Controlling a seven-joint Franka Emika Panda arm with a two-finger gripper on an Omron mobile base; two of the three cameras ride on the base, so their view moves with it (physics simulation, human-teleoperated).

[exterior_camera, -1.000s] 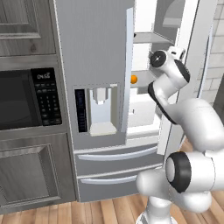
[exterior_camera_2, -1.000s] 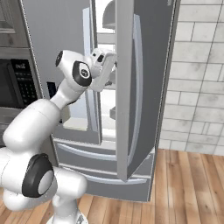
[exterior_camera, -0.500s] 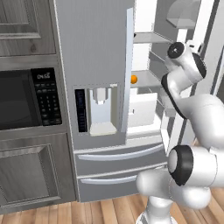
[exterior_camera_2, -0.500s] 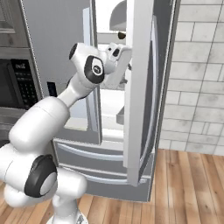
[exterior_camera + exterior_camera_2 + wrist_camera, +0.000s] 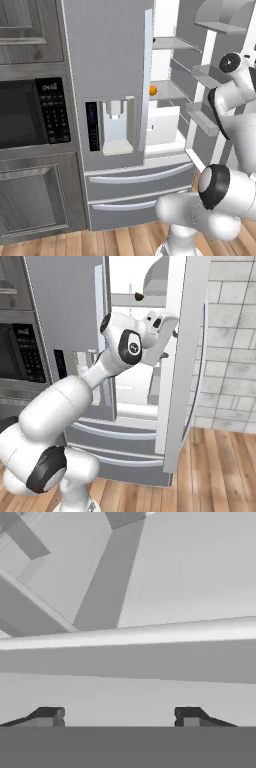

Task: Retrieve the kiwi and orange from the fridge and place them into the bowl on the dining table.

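Gripper (image 5: 119,716) w/ fingers apart, nothing held, right up against fridge (image 5: 107,75) door edge; should back off, then reach left for orange (image 5: 153,90).

From the left base view I see the orange (image 5: 153,90) half hidden behind the fridge (image 5: 107,75) door edge, the kiwi (image 5: 139,296) is a speck too small to judge, and my fingers (image 5: 49,716) are out of sight.

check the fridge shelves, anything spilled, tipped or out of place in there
Nothing stands out. The orange sits on a middle shelf of the fridge, the kiwi on the shelf above; no spills or damage.
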